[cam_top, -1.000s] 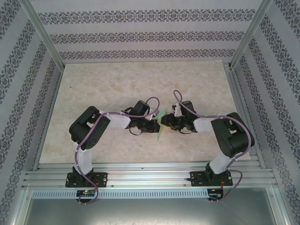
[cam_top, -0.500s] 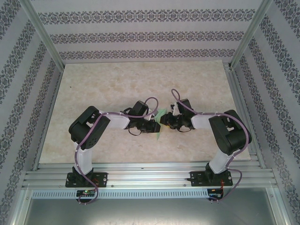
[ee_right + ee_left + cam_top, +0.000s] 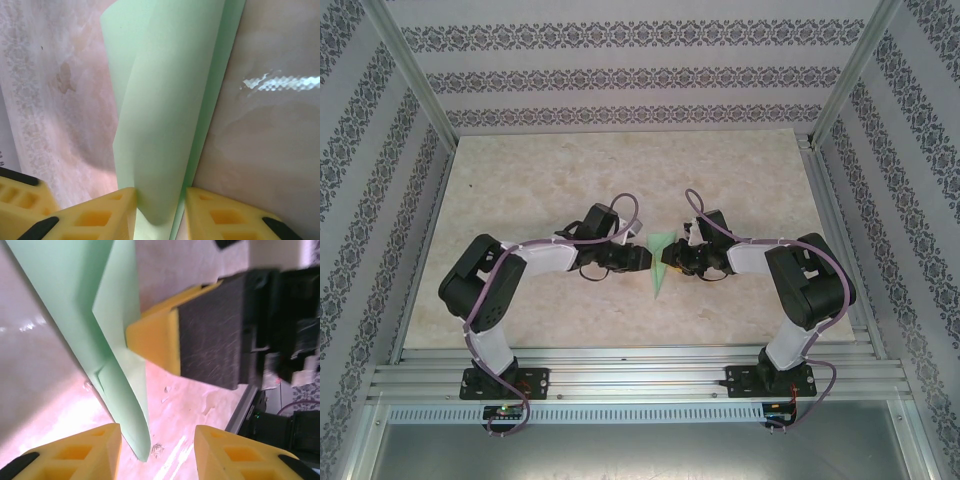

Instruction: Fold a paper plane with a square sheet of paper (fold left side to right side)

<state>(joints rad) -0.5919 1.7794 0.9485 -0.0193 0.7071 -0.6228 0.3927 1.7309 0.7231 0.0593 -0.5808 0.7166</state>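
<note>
Grip first, nearest the arm bases: right gripper (image 3: 160, 195) closed on a curled flap of the paper plane (image 3: 659, 272), yellow pads (image 3: 107, 212) pinching the mint paper between them; left gripper (image 3: 157, 432) open, fingers spread wide, the plane's pointed tip lying loose in the gap and touching neither pad. Plane low over the table (image 3: 570, 170) between the two wrists, point toward the bases, wider end away. For a clean fold, by judgement: hold the right pinch firm without dragging the sheet; bring the left fingers in low beside the centre crease to pin the lower layer flat; carry the lifted flap across in one arc, matching edge to edge before pressing; then press from the point outward, to avoid a skewed wing. Farther out, hard to read: layers beneath the raised flap hidden in the right wrist view; far edge of the paper cut off at the top of both wrist views; from above, both grippers crowding the sheet, so impossible to tell how well the edges line up.
</note>
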